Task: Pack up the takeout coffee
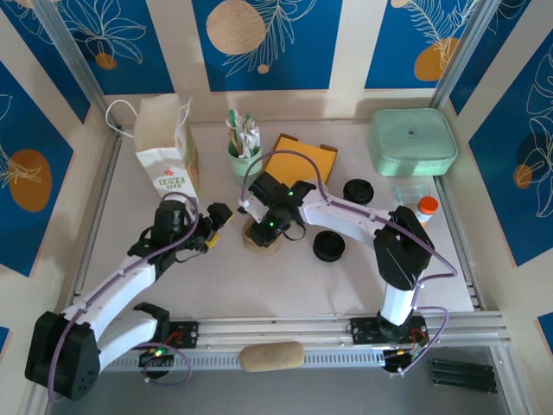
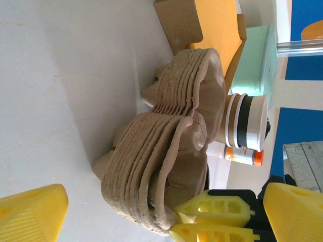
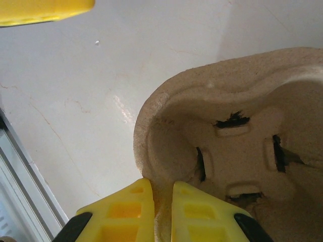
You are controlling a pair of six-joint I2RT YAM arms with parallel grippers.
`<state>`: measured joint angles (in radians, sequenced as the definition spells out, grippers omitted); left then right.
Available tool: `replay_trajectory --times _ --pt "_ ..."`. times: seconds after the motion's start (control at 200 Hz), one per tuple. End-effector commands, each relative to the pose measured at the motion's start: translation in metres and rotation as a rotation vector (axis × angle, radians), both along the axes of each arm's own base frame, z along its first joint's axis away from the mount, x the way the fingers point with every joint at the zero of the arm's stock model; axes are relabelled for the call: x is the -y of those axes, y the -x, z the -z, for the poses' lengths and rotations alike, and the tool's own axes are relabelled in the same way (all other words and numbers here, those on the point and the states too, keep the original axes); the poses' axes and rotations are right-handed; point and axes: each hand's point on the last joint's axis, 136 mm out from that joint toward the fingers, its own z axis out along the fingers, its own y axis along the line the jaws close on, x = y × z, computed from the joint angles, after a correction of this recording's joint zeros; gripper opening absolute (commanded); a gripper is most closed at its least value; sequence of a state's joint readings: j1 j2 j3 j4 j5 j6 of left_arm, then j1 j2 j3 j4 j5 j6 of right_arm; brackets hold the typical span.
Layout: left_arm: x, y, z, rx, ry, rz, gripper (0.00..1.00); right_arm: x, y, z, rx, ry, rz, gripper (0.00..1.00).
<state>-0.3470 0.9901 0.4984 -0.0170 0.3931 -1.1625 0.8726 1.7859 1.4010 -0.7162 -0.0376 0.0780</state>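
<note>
The takeout coffee point(image 2: 246, 122), a kraft paper cup with white and dark bands at its rim, stands behind a stack of brown pulp cup carriers point(image 2: 166, 151). That carrier stack point(image 1: 262, 237) sits mid-table. My right gripper point(image 3: 164, 201) is shut on the rim of the top carrier point(image 3: 237, 131), with one yellow finger on each side of the edge. Its fingers point(image 2: 217, 212) pinch the near rim in the left wrist view. My left gripper point(image 1: 216, 223) hangs open just left of the stack, nothing between its fingers.
A paper bag point(image 1: 164, 157) stands at the back left. A mint-green cup of utensils point(image 1: 244, 157) and orange sleeves point(image 1: 304, 161) sit behind the stack. Two black lids point(image 1: 357, 190) point(image 1: 328, 246) lie to the right. A mint container point(image 1: 413, 141) and an orange-capped bottle point(image 1: 427, 207) are further right.
</note>
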Motion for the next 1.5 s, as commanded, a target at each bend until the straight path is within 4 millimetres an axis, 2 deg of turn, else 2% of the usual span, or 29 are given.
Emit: replay_trajectory --times 0.0,0.145,0.275,0.505,0.635,0.79,1.05,1.496 --pt "0.008 -0.008 -0.023 0.057 0.041 0.029 0.99 -0.006 0.001 -0.028 0.006 -0.081 -0.003 0.12" --pt "0.016 -0.012 -0.028 0.068 0.060 0.047 0.99 -0.006 0.000 -0.030 0.004 -0.088 0.004 0.12" --pt "0.023 -0.016 -0.031 0.074 0.082 0.059 0.95 -0.006 -0.001 -0.033 0.005 -0.096 0.011 0.12" --pt "0.037 -0.018 -0.030 0.076 0.106 0.084 0.81 -0.006 0.000 -0.033 0.000 -0.102 0.014 0.12" --pt "0.039 -0.019 -0.028 0.074 0.103 0.084 0.76 -0.006 0.000 -0.032 -0.001 -0.101 0.015 0.12" --pt "0.040 -0.018 -0.024 0.063 0.098 0.080 0.65 -0.006 0.000 -0.032 -0.001 -0.104 0.013 0.12" --pt "0.042 -0.016 -0.014 0.040 0.087 0.080 0.63 -0.006 0.000 -0.031 -0.003 -0.105 0.013 0.12" --pt "0.048 -0.013 -0.002 0.021 0.076 0.093 0.52 -0.006 0.000 -0.031 -0.004 -0.105 0.015 0.12"
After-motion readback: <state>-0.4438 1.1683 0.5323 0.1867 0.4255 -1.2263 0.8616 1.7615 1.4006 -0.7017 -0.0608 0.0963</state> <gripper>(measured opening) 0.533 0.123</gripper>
